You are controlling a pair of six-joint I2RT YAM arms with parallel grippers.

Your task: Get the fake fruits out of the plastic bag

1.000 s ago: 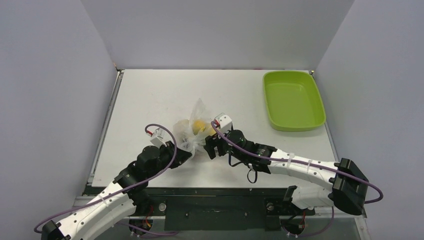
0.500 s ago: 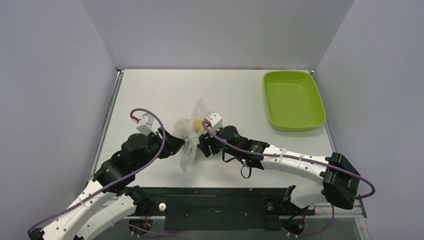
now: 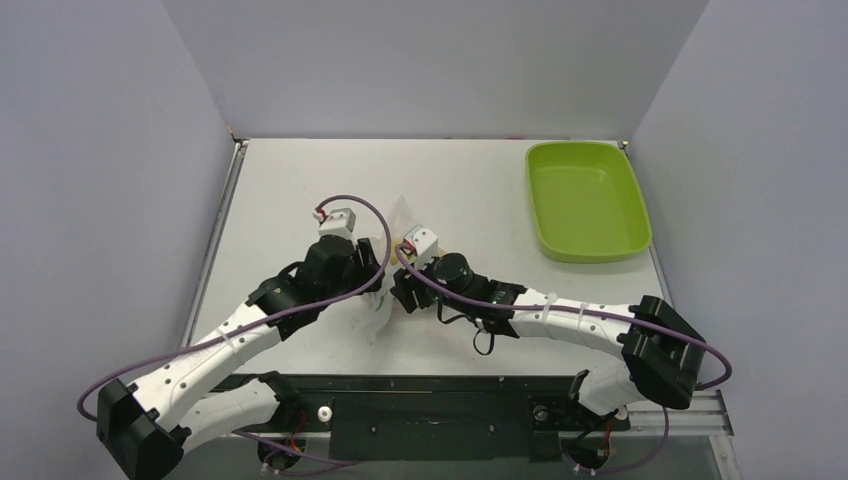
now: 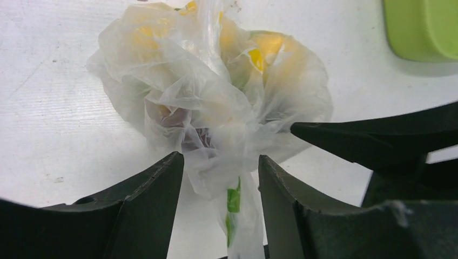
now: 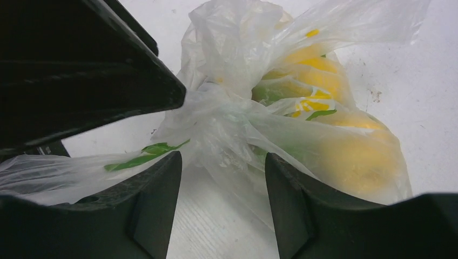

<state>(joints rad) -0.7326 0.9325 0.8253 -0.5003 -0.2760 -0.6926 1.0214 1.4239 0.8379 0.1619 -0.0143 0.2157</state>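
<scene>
Bag point(image 4: 216, 102), fruits point(image 5: 345, 156) inside, lies on the worktop point(image 3: 300, 190), 12 o'clock of the bases. Left tool point(image 4: 221, 162) and right tool point(image 5: 222, 159) gape astride its neck; I'd pinch opposite film edges, spread gently.

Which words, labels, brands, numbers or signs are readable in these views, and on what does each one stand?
None: no text can be read in any view.
The plastic bag carries only printed flowers and leaves, no letters.
The green tray is plain, with no label showing.
</scene>
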